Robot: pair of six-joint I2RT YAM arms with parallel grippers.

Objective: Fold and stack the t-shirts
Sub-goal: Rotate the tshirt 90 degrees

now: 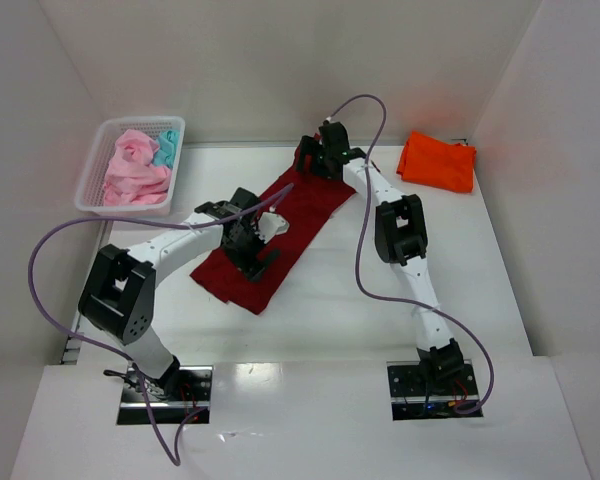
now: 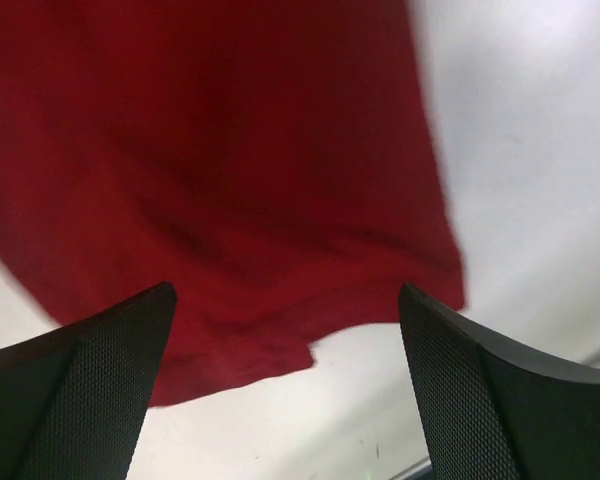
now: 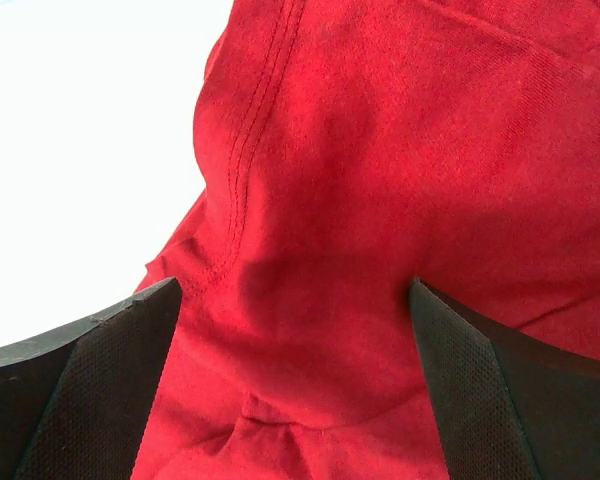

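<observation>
A large dark red t-shirt (image 1: 315, 207) lies flat and diagonal across the middle of the table. My left gripper (image 1: 252, 255) hovers open over its near-left part. The left wrist view shows the shirt's edge (image 2: 230, 150) and bare table between the wide-apart fingers (image 2: 80, 390). My right gripper (image 1: 311, 160) is at the shirt's far end, open, its jaws either side of rumpled red cloth (image 3: 380, 150) with a stitched seam. A folded bright orange t-shirt (image 1: 437, 160) lies at the back right. Pale pink t-shirts (image 1: 135, 170) and a teal one (image 1: 165, 150) fill the basket.
A white mesh basket (image 1: 92, 190) stands at the back left of the table. White walls enclose the table on the left, back and right. Purple cables loop from both arms over the table.
</observation>
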